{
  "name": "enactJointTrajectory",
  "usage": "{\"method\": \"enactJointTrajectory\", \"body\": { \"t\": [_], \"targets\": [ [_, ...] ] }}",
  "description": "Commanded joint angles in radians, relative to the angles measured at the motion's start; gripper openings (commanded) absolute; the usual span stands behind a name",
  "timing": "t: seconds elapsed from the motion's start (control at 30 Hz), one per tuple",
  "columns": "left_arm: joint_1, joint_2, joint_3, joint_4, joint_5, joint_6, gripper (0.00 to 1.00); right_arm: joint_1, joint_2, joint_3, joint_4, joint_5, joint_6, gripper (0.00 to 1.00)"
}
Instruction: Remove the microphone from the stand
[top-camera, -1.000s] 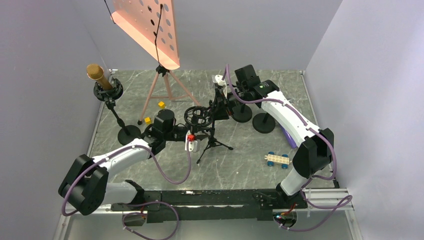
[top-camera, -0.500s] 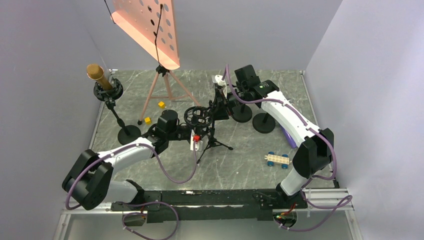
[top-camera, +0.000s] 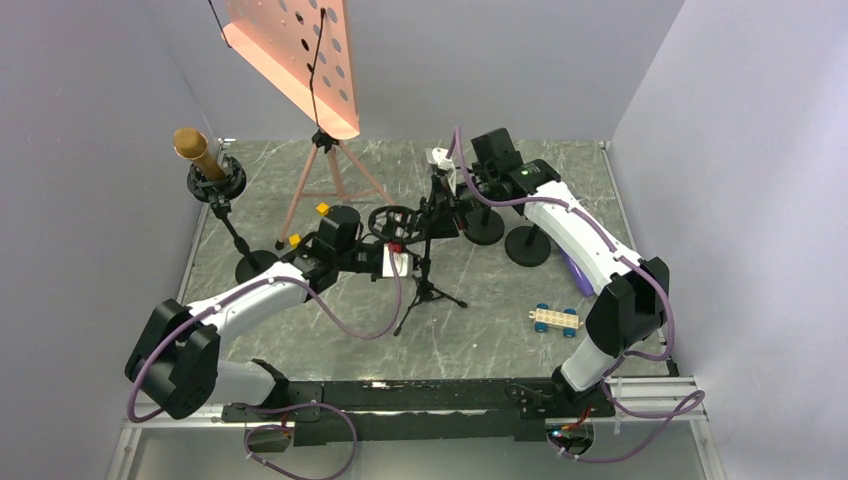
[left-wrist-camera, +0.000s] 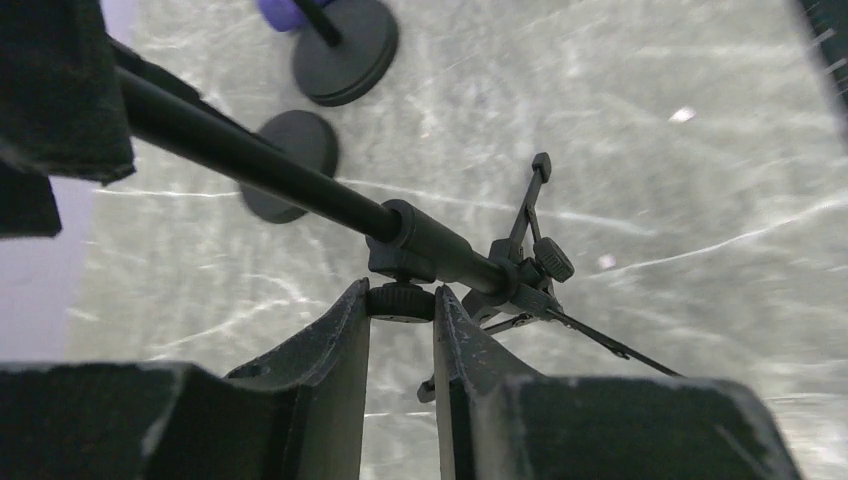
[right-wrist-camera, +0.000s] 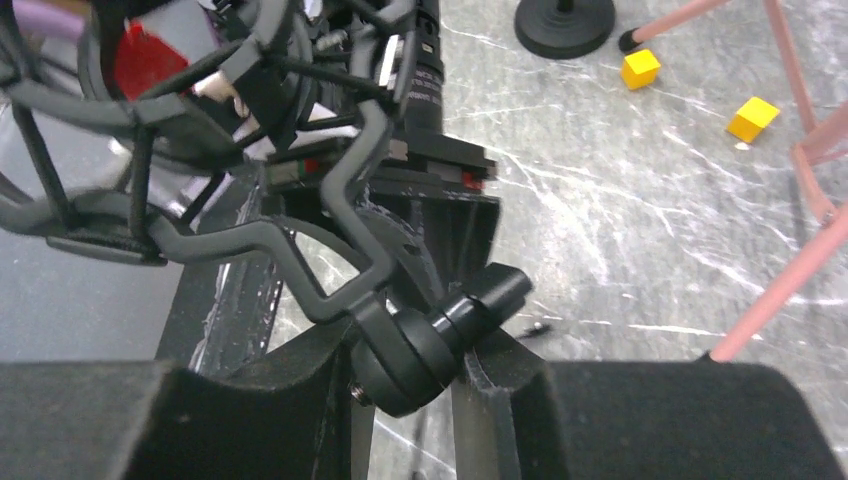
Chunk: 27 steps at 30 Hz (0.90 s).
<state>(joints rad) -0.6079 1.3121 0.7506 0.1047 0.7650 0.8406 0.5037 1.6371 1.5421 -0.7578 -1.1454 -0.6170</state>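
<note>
Pinching the little knob (left-wrist-camera: 400, 300) under the pole (left-wrist-camera: 260, 165) of the middle stand (top-camera: 425, 272) with the left gripper (left-wrist-camera: 400, 312), one finger on each side. Squeezing the round joint (right-wrist-camera: 405, 352) of the ring holder (top-camera: 386, 214) tight with the right gripper (right-wrist-camera: 410, 345). Busy on the middle stand, by the look of it. Yet seeing the gold microphone (top-camera: 192, 150) only far off at the left, tilted in its own holder on the left stand (top-camera: 233, 233), well apart from both grippers. No telling about a second microphone inside the ring holder.

Could go wrong in a few ways. Might loosen the pole by turning the knob too far, and so drop or swing it. Might tip the thin-legged middle stand by pulling hard with either gripper, maybe onto the round bases (top-camera: 527, 246) just behind. Could slip off the small knob easily. Worst of all, might be loosening the wrong stand and never reach the gold microphone.
</note>
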Motion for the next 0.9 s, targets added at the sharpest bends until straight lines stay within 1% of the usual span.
{"method": "enactJointTrajectory", "body": {
  "t": [0.0,0.07,0.2,0.23,0.3,0.4,0.47,0.57,0.73,0.87],
  "targets": [
    [-0.003,-0.01,0.127,-0.126,0.218,-0.418,0.0,0.004,-0.021,0.021,-0.028,-0.022,-0.037,0.0],
    [0.0,-0.014,0.118,-0.1,0.243,-0.574,0.0,0.005,-0.019,0.024,-0.034,-0.021,-0.045,0.0],
    [0.026,0.022,0.117,-0.068,0.275,-0.8,0.0,0.011,-0.022,0.029,-0.049,-0.015,-0.073,0.0],
    [0.042,0.037,0.114,-0.051,0.291,-0.881,0.0,0.014,-0.023,0.03,-0.053,-0.012,-0.083,0.0],
    [0.073,0.061,0.089,0.037,0.326,-1.021,0.0,0.021,-0.03,0.027,-0.058,0.001,-0.107,0.0],
    [0.101,0.046,0.013,0.228,0.311,-1.179,0.0,0.029,-0.036,0.026,-0.062,0.008,-0.133,0.0],
    [0.105,0.032,-0.013,0.267,0.306,-1.192,0.0,0.031,-0.034,0.031,-0.062,0.006,-0.135,0.0],
    [0.107,0.012,-0.039,0.252,0.306,-1.177,0.0,0.034,-0.027,0.044,-0.063,0.002,-0.145,0.0],
    [0.114,0.01,-0.082,0.303,0.295,-1.261,0.0,0.069,-0.013,0.076,-0.112,0.035,-0.227,0.0],
    [0.124,0.015,-0.105,0.318,0.284,-1.3,0.0,0.097,-0.018,0.08,-0.126,0.053,-0.247,0.0]
  ]
}}
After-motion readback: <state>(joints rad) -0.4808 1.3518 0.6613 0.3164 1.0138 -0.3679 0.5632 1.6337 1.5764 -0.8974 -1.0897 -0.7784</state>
